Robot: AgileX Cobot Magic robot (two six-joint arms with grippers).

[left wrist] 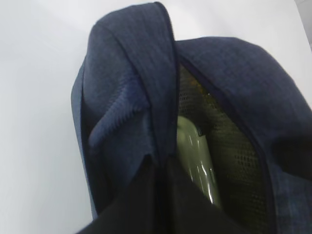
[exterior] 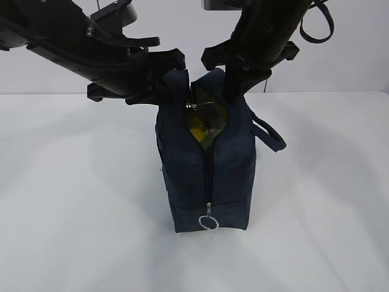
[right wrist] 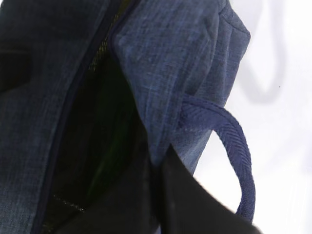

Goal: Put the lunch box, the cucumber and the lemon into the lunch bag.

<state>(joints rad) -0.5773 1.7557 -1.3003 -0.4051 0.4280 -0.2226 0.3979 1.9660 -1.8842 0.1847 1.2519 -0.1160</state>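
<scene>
The navy lunch bag (exterior: pixel 206 176) stands upright in mid-table with its top zipper open. The yellow lemon (exterior: pixel 199 131) shows inside the opening. The glossy green cucumber (left wrist: pixel 196 158) lies inside against the mesh lining. The lunch box is hidden. My left gripper (exterior: pixel 163 85) is shut on the bag's left top edge (left wrist: pixel 163 122), with its own jaws low in the left wrist view (left wrist: pixel 163 195). My right gripper (exterior: pixel 236 88) is shut on the right top edge (right wrist: pixel 156 97), with its jaws low in the right wrist view (right wrist: pixel 158 195). The two grippers hold the opening apart.
A silver ring pull (exterior: pixel 208 222) hangs at the bag's lower front. One looped handle (exterior: pixel 270 135) sticks out to the right, also in the right wrist view (right wrist: pixel 239 146). White tabletop (exterior: pixel 73 201) lies all round the bag.
</scene>
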